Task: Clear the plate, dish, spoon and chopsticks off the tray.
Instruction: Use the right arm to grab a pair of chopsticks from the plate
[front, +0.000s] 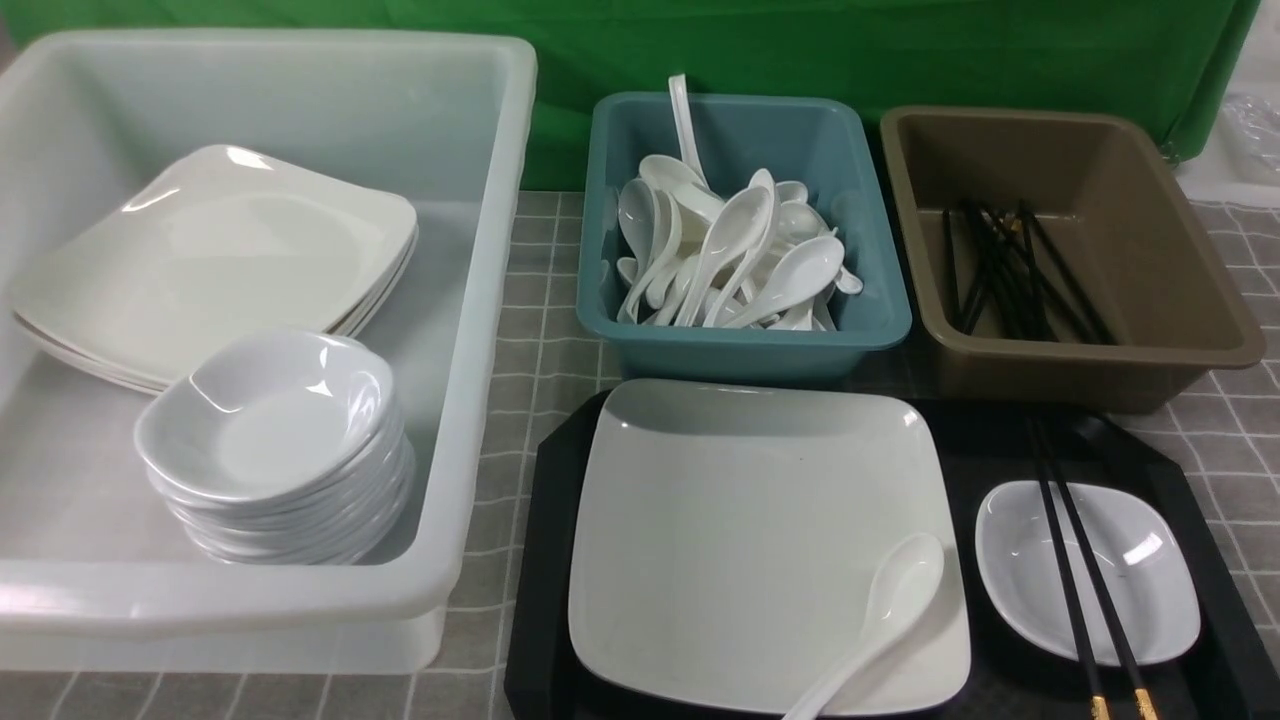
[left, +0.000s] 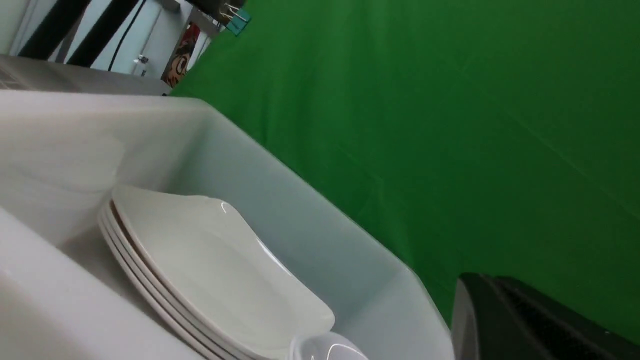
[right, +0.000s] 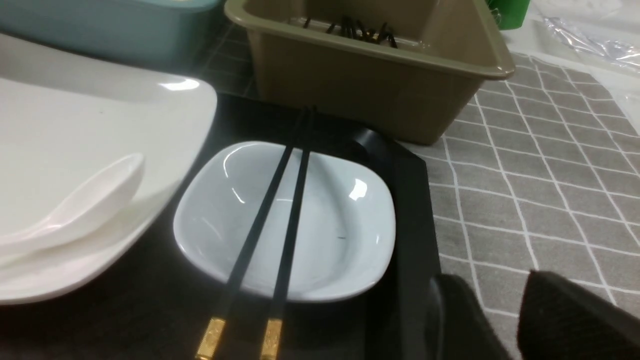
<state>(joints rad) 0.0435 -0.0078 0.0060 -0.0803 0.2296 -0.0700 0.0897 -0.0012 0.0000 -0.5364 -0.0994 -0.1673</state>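
Tabletop scene with two robot claws, neither of which appears in the front view.

The right claw (right: 495, 281) shows only in its own wrist camera. Its two dark fingers (right: 460, 320) stand apart with nothing between them, so it is released and holds nothing. It hovers over the grey checked cloth (right: 540, 175), just off the right-hand rim of the black tray (right: 410, 200).

Just ahead of this claw and to its left, the small bluish-white dish (right: 340, 220) sits on the tray. The black chopsticks (right: 294, 225) lie side by side across the dish, their gold-banded ends on the claw's side and their thin tips pointing away. Further to the claw's left, the large white plate (right: 75, 125) rests on the tray, apart from the dish. The white spoon (right: 85, 200) lies on the plate. Straight ahead, beyond the tray, stands a brown bin (right: 360, 85) holding more chopsticks. A teal bin (front: 620, 330) full of spoons stands to that bin's left.

The left claw (left: 500, 310) appears only as a dark shape at the edge of its wrist camera, and it is clenched shut. No object can be seen in it. Ahead of it sits a translucent white tub (left: 320, 235) holding a stack of plates (left: 210, 270) and a stack of dishes (front: 270, 440). Behind everything hangs a green backdrop (left: 450, 125).
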